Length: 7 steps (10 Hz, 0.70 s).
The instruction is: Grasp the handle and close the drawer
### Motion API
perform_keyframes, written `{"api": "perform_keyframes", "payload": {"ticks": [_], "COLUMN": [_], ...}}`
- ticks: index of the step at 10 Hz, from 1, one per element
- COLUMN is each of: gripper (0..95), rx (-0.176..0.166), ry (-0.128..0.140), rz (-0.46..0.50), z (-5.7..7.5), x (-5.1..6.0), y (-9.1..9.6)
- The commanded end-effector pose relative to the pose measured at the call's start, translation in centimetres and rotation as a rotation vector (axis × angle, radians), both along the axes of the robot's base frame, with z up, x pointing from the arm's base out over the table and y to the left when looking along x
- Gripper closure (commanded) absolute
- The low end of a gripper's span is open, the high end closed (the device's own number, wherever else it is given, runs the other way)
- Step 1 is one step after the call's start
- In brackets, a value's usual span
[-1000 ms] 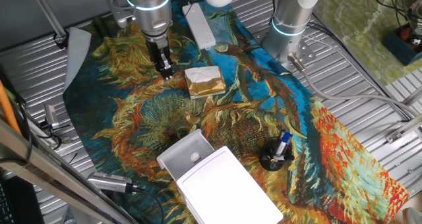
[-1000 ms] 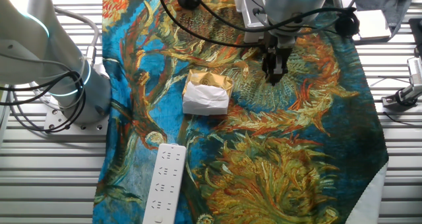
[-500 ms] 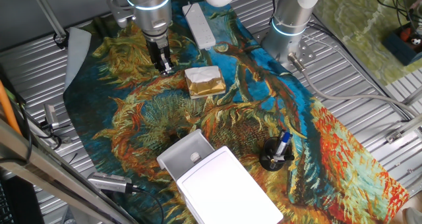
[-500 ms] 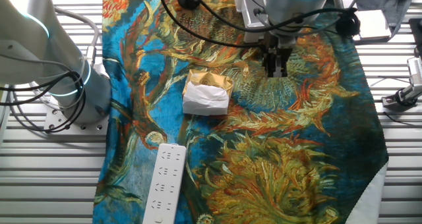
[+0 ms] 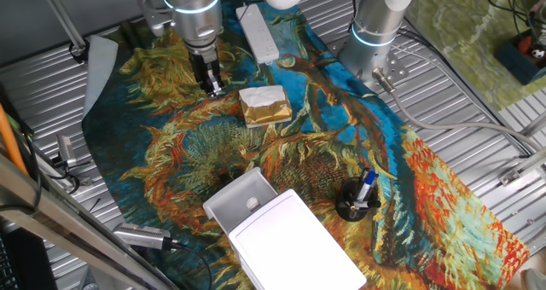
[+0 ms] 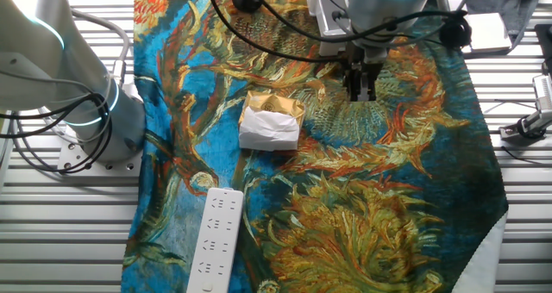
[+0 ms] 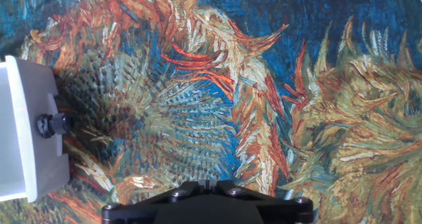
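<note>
Closest in the one fixed view, the drawer [image 5: 232,196] sticks out of the white box [image 5: 294,243], so its open tray shows and its small handle [image 5: 252,203] points out toward the middle of the painted cloth [image 5: 171,145], ready to be pushed. Farther back sits the gold-and-white wrapped block [image 5: 265,105], off to the side and not in the way. Farthest, the gripper [image 5: 213,89] hangs above the cloth, well apart from the handle and holding nothing; its fingers are together.

Two high fixed views, opposite sides, share cloth [image 5: 171,153]; hand view close, straight down.
</note>
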State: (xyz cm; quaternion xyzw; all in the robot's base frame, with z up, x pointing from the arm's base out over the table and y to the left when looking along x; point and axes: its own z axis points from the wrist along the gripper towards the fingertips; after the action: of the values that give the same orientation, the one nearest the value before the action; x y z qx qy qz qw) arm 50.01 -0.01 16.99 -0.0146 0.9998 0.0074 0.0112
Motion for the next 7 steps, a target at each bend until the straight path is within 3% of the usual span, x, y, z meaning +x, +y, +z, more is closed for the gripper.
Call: {"api": "perform_keyframes", "payload": {"ticks": [1, 3, 4, 7], "gripper": [95.0, 95.0, 95.0, 95.0], "rx": [-0.001, -0.002, -0.008, -0.039], "ry": [0.001, -0.002, 0.013, 0.011], "rz": [0.018, 0.141, 0.226, 0.464], "z": [0.01, -0.01, 0.01, -0.04], "x": [-0.02, -0.06, -0.25, -0.41], "y": [0.01, 0.01, -0.05, -0.06]}}
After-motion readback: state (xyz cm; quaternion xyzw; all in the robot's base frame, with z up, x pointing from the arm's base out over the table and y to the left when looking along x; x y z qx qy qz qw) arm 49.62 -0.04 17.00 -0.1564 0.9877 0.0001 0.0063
